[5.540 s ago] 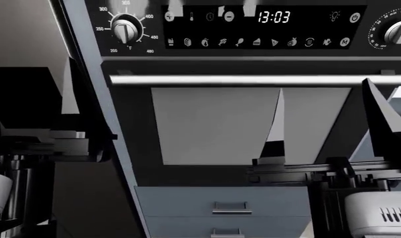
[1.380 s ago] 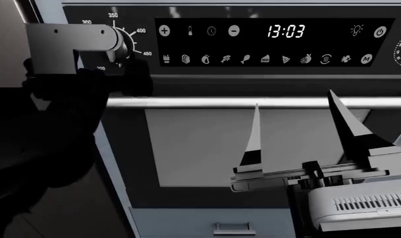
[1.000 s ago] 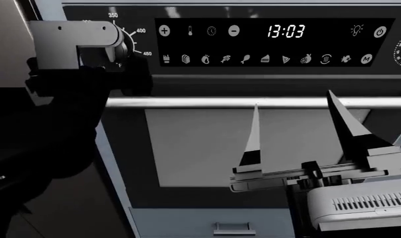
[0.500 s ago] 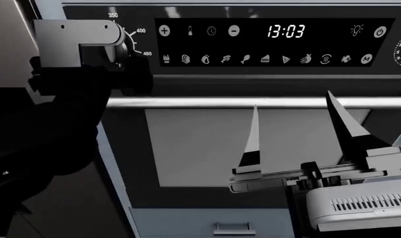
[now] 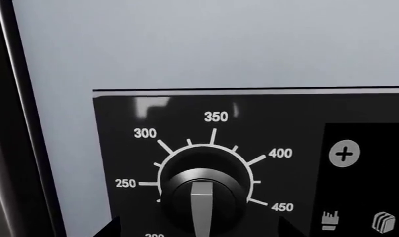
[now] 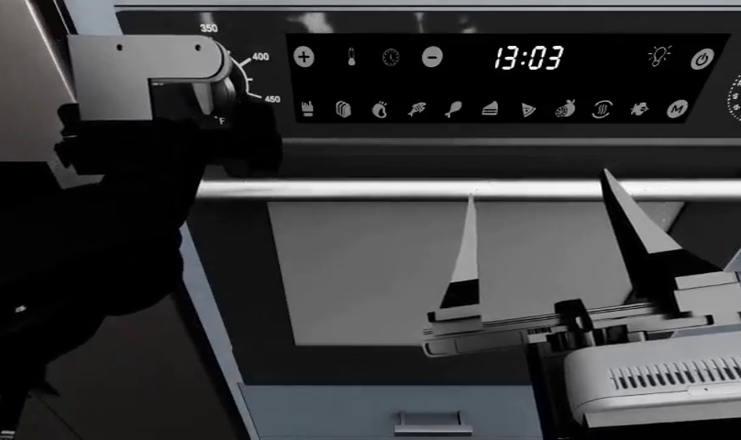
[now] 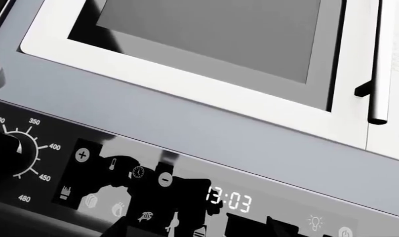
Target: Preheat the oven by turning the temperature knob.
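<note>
Head view: faces the oven front (image 6: 469,275), looking slightly downward, near.
Left wrist view: very close, square on the temperature knob (image 5: 201,195).
Right wrist view: tilted, looking up the control panel (image 7: 186,187).
Shared: knob dial, panel.

Left arm (image 6: 77,275) raised high at the left of the head view, a dark bulk topped by a pale grey bracket. Left pincer (image 6: 224,92) mostly hidden behind that bracket, but open, fingers either side of the knob. Right arm (image 6: 664,385) held low and forward, white vented wrist housing nearest the camera. Right pincer (image 6: 548,261) pointing upward, two tapered fingers spread well apart, holding nothing.
</note>
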Available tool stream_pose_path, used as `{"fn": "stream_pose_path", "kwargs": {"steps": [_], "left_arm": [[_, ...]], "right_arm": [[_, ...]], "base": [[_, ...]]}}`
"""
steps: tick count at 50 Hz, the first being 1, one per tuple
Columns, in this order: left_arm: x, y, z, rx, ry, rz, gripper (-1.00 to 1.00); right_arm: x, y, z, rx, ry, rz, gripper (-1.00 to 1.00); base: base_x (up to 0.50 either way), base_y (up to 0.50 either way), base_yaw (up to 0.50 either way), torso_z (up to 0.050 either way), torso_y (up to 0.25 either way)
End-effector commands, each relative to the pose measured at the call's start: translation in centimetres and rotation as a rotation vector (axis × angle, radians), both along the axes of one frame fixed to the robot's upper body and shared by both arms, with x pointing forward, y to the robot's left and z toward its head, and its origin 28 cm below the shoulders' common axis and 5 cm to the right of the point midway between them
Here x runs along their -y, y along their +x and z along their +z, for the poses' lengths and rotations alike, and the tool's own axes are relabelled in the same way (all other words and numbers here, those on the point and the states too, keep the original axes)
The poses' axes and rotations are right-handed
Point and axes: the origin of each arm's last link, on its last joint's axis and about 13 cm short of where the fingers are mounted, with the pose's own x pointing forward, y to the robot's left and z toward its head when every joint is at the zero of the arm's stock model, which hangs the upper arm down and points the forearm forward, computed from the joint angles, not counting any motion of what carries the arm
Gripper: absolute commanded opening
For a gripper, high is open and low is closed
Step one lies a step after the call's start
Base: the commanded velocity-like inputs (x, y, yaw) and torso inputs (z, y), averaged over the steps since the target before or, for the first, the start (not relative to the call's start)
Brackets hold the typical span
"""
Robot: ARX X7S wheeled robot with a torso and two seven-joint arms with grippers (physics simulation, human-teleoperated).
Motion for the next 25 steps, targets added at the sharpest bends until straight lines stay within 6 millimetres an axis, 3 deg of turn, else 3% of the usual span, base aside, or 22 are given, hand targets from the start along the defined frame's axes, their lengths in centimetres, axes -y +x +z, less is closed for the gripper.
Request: {"fn": "stream_pose_path", "kwargs": {"steps": [1, 23, 24, 25], "left_arm": [[-0.02, 0.25, -0.09, -0.003, 0.003, 0.001, 1.00], [-0.08, 0.57, -0.24, -0.009, 0.001, 0.004, 1.00], [-0.11, 0.64, -0.22, -0.009, 0.001, 0.005, -1.00], [-0.12, 0.69, -0.25, -0.010, 0.001, 0.006, -1.00]], "right_arm": [[-0.02, -0.02, -0.01, 0.000, -0.001, 0.000, 1.00], [-0.05, 0.04, -0.05, -0.001, -0.002, 0.002, 1.00], [-0.05, 0.02, -0.03, 0.000, -0.002, 0.002, 1.00], [-0.05, 0.01, -0.03, 0.000, -0.001, 0.003, 1.00]], "base": [[0.00, 0.00, 0.00, 0.000, 0.000], [0.00, 0.00, 0.00, 0.000, 0.000], [0.00, 0.00, 0.00, 0.000, 0.000], [0.00, 0.00, 0.00, 0.000, 0.000]]}}
